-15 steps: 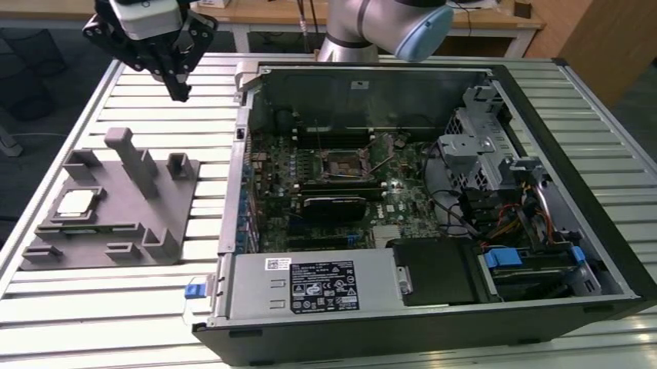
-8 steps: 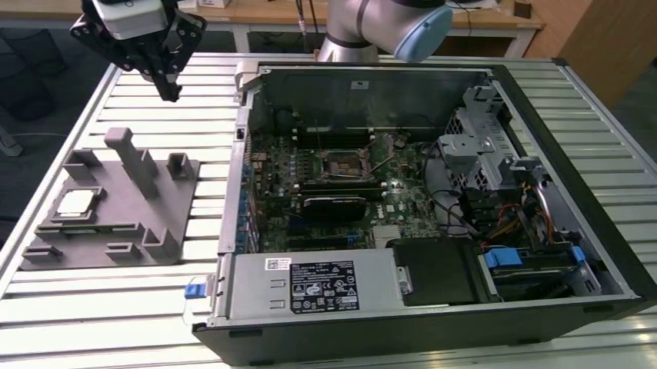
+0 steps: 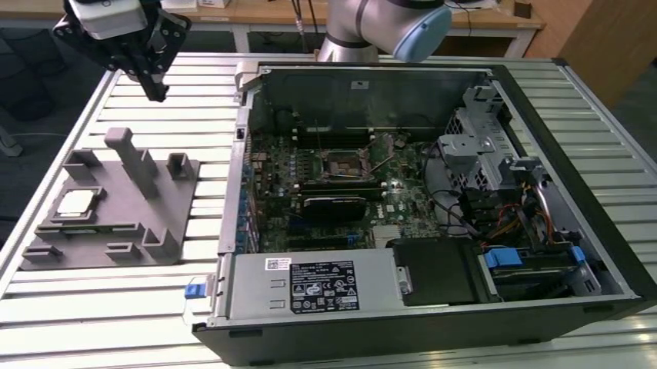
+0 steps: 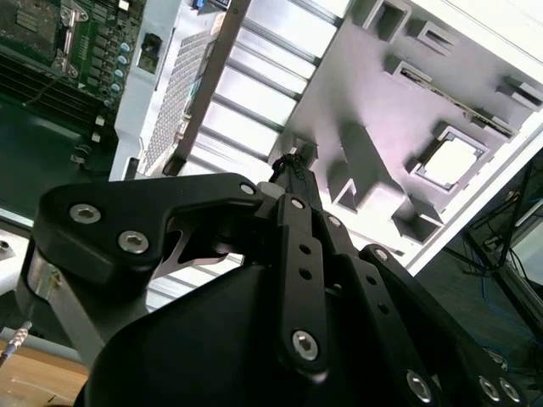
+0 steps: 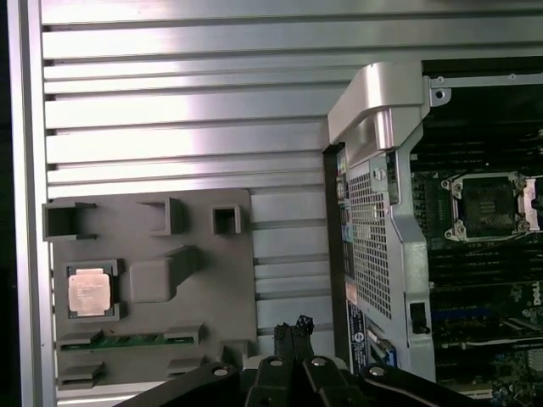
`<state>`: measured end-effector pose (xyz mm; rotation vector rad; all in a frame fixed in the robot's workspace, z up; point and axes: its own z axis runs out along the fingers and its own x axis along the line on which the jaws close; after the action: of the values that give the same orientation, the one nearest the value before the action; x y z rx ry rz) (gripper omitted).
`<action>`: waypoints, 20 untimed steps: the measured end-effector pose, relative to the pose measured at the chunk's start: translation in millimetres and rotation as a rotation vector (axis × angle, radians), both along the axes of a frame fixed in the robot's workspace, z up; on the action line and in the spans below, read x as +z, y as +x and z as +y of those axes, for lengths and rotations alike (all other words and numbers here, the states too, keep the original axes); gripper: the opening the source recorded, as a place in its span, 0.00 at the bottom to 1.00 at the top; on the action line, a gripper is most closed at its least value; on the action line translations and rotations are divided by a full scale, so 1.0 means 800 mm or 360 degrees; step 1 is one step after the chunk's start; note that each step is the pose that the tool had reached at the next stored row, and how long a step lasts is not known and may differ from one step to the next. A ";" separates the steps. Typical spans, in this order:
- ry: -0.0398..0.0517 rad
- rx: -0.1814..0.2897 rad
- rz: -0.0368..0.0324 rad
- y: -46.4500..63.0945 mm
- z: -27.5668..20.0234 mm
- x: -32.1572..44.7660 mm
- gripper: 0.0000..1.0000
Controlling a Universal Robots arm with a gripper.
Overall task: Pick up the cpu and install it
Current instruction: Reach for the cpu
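A slatted metal table (image 3: 123,307) (brightly lit) spreads wide; a wooden table (image 3: 267,14) stands at twelve o'clock, dark floor (image 3: 41,54) at nine.

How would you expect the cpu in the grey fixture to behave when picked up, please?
The cpu is a thin flat square with a metal top, so it should be stiff and probably light. Lying flat in a recess of the grey fixture, it is unlikely to roll or tip. Its smooth, shiny top may be slippery.
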<state>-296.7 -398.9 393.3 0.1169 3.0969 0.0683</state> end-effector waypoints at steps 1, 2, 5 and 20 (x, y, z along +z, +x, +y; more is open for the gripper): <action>0.0000 0.0000 0.0000 -0.002 0.0000 0.0001 0.11; 0.0000 0.0000 0.0000 -0.005 0.0000 0.0001 0.11; 0.0000 0.0000 -0.0001 -0.015 0.0000 0.0000 0.11; 0.0000 0.0000 -0.0005 -0.056 0.0000 0.0000 0.11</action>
<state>-341.3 -398.9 393.3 0.1167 3.0938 0.0683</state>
